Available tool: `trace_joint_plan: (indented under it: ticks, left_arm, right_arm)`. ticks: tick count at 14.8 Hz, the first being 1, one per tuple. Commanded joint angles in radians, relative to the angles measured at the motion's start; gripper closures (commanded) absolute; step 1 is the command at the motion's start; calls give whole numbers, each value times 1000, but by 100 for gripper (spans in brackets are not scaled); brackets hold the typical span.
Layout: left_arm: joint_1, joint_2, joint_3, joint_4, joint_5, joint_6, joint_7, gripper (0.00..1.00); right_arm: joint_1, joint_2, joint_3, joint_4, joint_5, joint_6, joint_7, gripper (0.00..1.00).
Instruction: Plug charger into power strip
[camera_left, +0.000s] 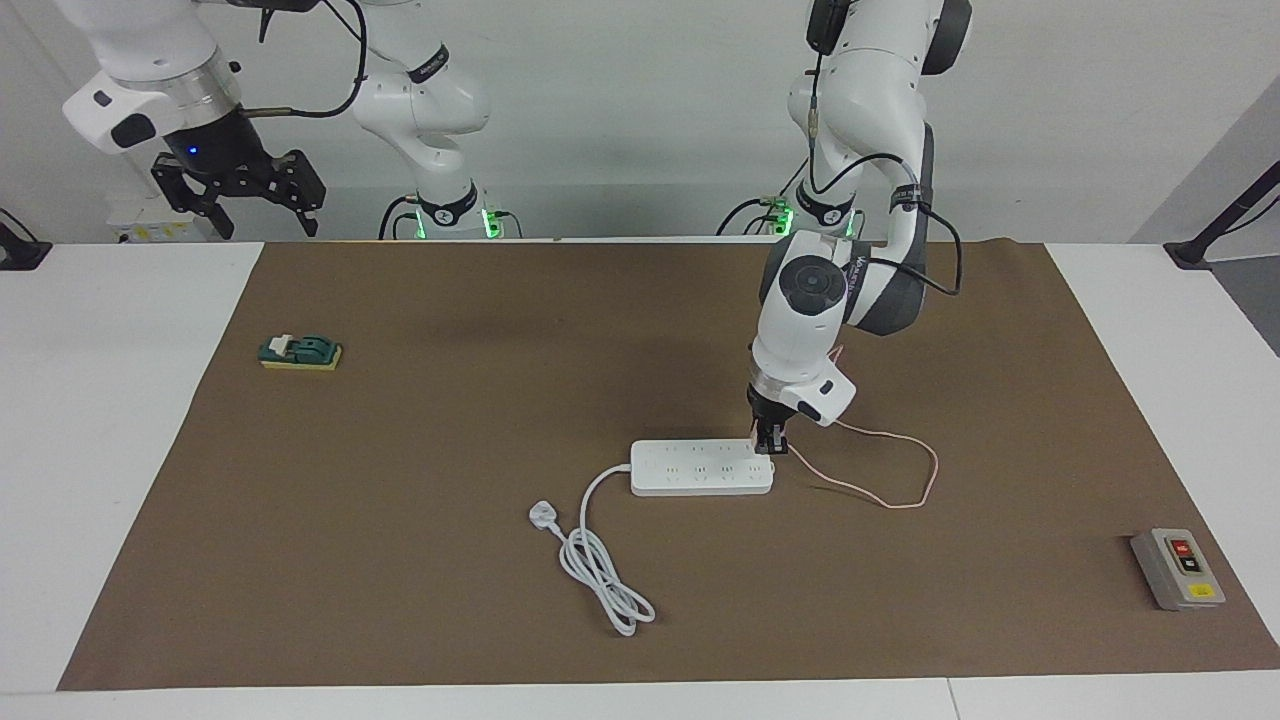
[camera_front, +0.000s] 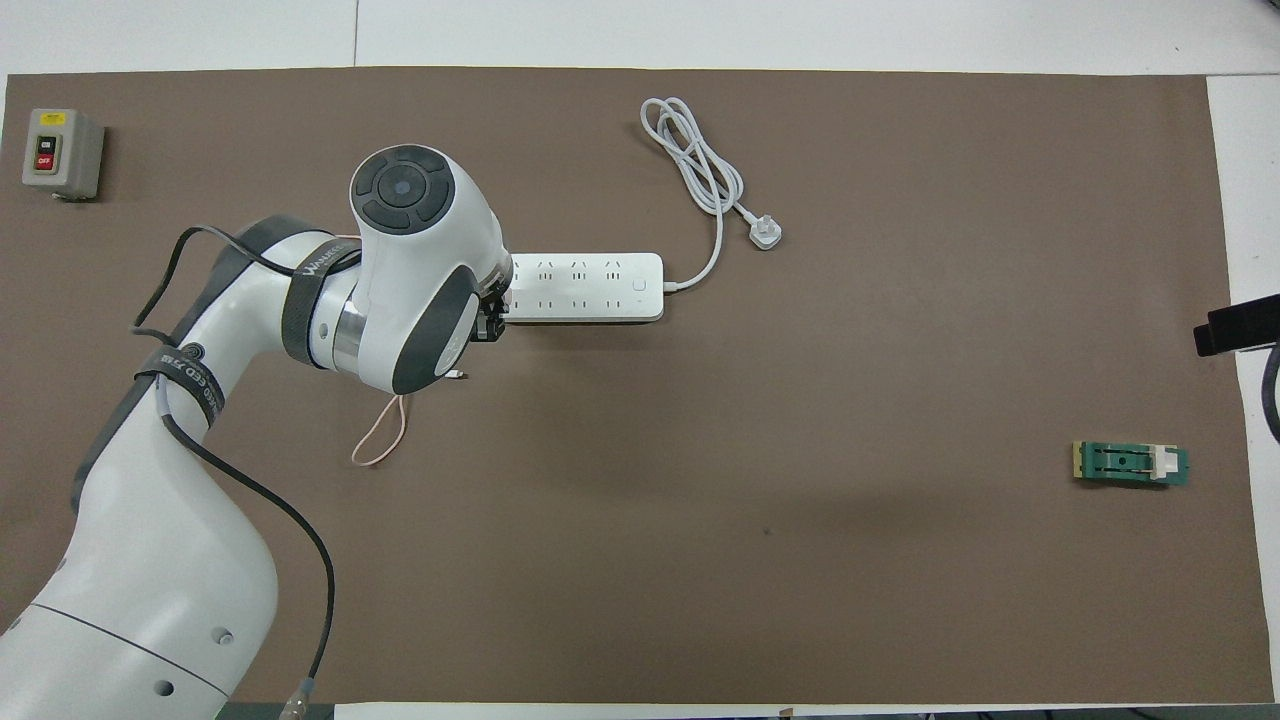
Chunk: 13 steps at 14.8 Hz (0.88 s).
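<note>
Brown matting covers the table. Over the right arm's end, the right hand (camera_left: 240, 200) waits spread wide, well above the surface. Mid-mat lies the power strip (camera_left: 700, 468), its cord (camera_left: 598, 560) coiled farther from the robots. At the strip's end toward the left arm, the left hand (camera_left: 770, 445) is clenched on the charger (camera_left: 768, 437), whose pink cable (camera_left: 900, 480) trails away. Insertion looks unfinished: pressing home remains.

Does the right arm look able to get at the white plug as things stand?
Probably yes: the white plug lies on bare mat, nothing over it; the right pincer waits raised at its own end.
</note>
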Motion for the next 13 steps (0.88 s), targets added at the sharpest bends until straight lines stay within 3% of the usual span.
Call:
trace_joint_plan:
  ticks: [1,13]
  left_arm:
    - [-23,-38,16,-50,-10,32,-12,100]
    - [-38,-7,14,-30,-5,31,-11,100]
  right_arm:
    - [-8,-6,6,5,9,-17,-26,0]
    - [-8,-6,6,5,9,-15,-24,0]
